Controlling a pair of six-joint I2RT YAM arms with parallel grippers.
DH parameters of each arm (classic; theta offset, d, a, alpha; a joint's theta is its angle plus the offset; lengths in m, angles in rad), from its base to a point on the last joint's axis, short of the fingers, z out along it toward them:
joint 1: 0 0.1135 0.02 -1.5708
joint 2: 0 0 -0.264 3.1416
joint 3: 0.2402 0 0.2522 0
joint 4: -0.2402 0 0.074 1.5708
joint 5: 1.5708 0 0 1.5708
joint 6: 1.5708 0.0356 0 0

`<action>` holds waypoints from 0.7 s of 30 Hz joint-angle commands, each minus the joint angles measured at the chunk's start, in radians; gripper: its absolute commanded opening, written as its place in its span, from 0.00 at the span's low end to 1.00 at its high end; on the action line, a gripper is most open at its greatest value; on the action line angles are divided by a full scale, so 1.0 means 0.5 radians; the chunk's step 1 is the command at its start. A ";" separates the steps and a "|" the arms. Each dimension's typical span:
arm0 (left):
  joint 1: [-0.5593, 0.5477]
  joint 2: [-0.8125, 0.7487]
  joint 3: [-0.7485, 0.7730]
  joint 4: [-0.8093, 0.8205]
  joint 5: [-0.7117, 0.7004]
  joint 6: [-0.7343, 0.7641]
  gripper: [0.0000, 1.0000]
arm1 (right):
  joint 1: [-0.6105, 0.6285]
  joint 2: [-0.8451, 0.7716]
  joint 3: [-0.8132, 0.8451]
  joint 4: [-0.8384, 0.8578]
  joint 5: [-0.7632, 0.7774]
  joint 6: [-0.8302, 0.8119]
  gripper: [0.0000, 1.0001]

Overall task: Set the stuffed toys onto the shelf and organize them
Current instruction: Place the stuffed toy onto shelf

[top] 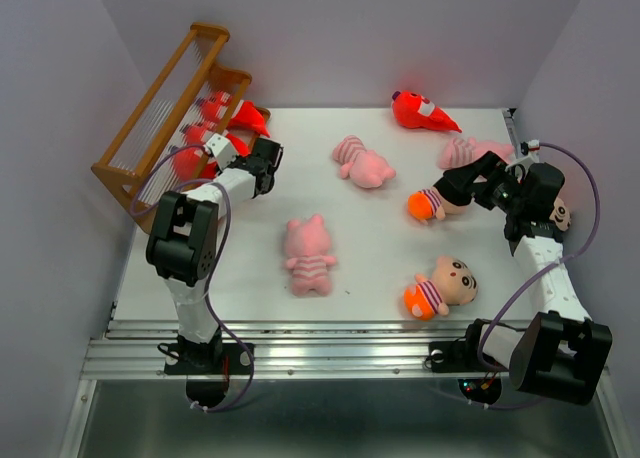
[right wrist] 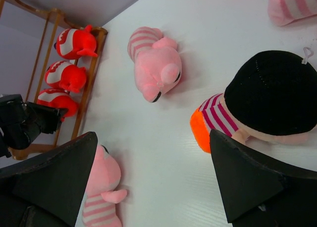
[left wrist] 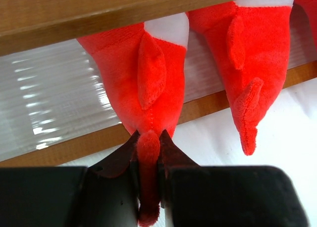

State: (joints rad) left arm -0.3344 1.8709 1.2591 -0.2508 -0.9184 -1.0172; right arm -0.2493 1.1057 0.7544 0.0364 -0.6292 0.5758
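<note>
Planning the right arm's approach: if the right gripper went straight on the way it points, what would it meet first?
Most likely the boy doll, whose orange bottom lies just ahead by one finger of the open right gripper. Depth is unclear; beyond it lies the pink pig.

**Left claw pinched narrow, right claw spread wide**

Our left arm (top: 185,240) rises from its base at the near left, folds at the elbow and reaches toward the far left, its pale forearm sloping away from us. At its end the left claw (left wrist: 147,143) is closed down to a narrow gap. Its two dark fingers (left wrist: 119,160) pinch the tail of a red monster (left wrist: 148,83) between their tips.

Our right arm (top: 548,278) climbs from the near right base up the right side, then turns at the wrist so that the right claw (top: 455,186) points left. Its jaws stand wide apart. In the right wrist view the two fingers sit at the lower left and lower right.
</note>
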 commanded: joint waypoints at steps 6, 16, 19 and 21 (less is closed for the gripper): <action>0.049 -0.054 -0.002 0.161 0.079 0.132 0.00 | -0.017 -0.033 0.010 0.105 -0.036 0.002 1.00; 0.070 -0.088 -0.061 0.216 0.226 0.169 0.00 | -0.017 -0.036 0.013 0.105 -0.036 0.002 1.00; 0.074 -0.103 -0.097 0.222 0.254 0.166 0.00 | -0.017 -0.039 0.010 0.105 -0.036 0.002 1.00; 0.077 -0.131 -0.125 0.232 0.269 0.157 0.03 | -0.017 -0.042 0.010 0.105 -0.036 -0.001 1.00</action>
State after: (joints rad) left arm -0.3054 1.8690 1.2274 -0.1455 -0.8124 -0.9470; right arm -0.2497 1.1057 0.7544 0.0364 -0.6296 0.5762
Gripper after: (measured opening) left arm 0.218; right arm 0.998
